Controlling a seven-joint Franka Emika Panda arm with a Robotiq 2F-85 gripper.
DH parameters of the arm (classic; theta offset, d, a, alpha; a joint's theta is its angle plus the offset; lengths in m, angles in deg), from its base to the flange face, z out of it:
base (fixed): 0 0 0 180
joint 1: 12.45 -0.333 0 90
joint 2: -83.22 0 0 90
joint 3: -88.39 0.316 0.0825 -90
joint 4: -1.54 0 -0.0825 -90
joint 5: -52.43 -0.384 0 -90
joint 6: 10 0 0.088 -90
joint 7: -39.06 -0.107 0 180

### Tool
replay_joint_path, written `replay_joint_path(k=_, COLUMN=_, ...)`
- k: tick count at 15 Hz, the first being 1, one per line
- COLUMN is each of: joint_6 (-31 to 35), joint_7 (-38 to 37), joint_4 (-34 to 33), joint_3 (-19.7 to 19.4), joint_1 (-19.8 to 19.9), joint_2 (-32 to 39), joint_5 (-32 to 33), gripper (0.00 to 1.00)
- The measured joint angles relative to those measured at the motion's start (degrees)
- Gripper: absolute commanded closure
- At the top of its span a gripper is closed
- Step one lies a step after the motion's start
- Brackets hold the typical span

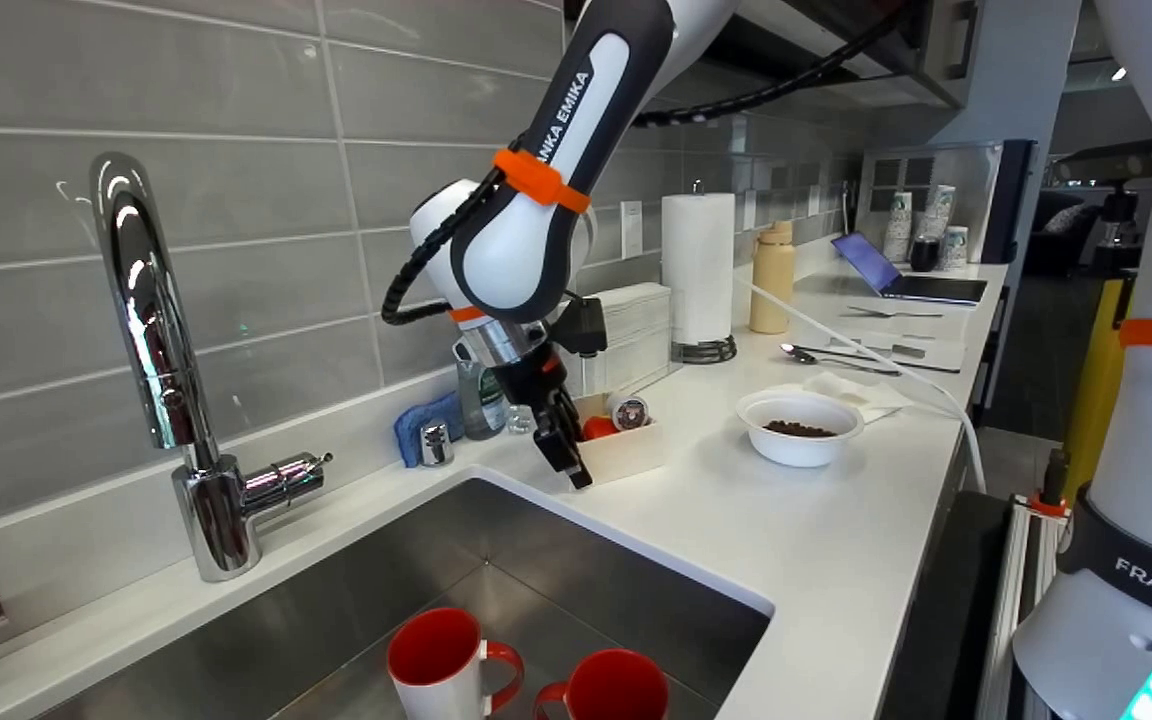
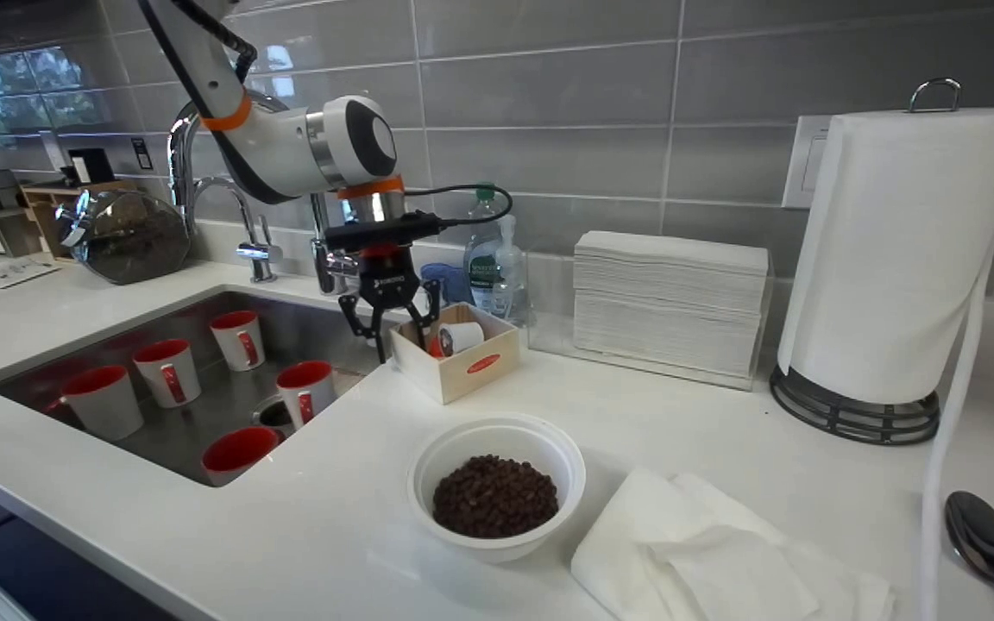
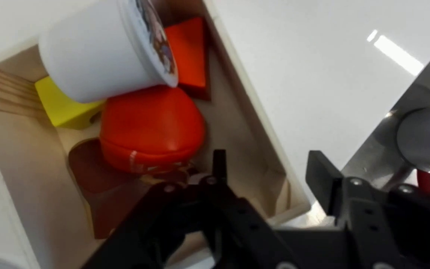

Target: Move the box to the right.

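My jaws are spread apart and unclenched. They straddle the side of the wooden box (image 2: 462,379) nearest the sink (image 2: 294,328): in the wrist view one jaw is on the inner face, left, the other outside it, right. Whether either touches the wood I cannot tell. In an exterior view the box sits flat on the bench (image 2: 333,526), just right of the sink, left of the napkins (image 2: 670,297) and on the far side of the bowl (image 2: 497,438) of dark bits (image 2: 495,496). Farther back stands a soap bottle (image 2: 481,267); to the left, mugs (image 2: 167,373) with red insides stand in the sink. Looking down into the box, I see a white cup (image 3: 88,52) on its side, a red ball (image 3: 149,123) just beside it, a red block (image 3: 190,56) to the right and a yellow block (image 3: 60,106), partly covered by the cup.
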Motion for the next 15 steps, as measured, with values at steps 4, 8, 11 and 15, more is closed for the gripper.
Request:
replay_joint_path(k=4, joint_6=0.66, joint_7=-0.4, joint_4=0.0, joint_3=-0.3, joint_1=0.24, joint_2=-0.08, joint_5=-0.48, gripper=0.98)
replay_joint_path(k=8, joint_6=1.77, joint_7=-0.4, joint_4=0.12, joint_3=-0.4, joint_1=0.63, joint_2=-0.47, joint_5=-1.66, gripper=1.0)
replay_joint_path(k=11, joint_6=2.13, joint_7=-0.34, joint_4=1.33, joint_3=-0.62, joint_1=1.63, joint_2=-1.39, joint_5=-3.15, gripper=0.99)
replay_joint_path(k=15, joint_6=2.99, joint_7=-0.31, joint_4=4.62, joint_3=-1.51, joint_1=3.42, joint_2=-3.55, joint_5=-4.89, gripper=0.99)
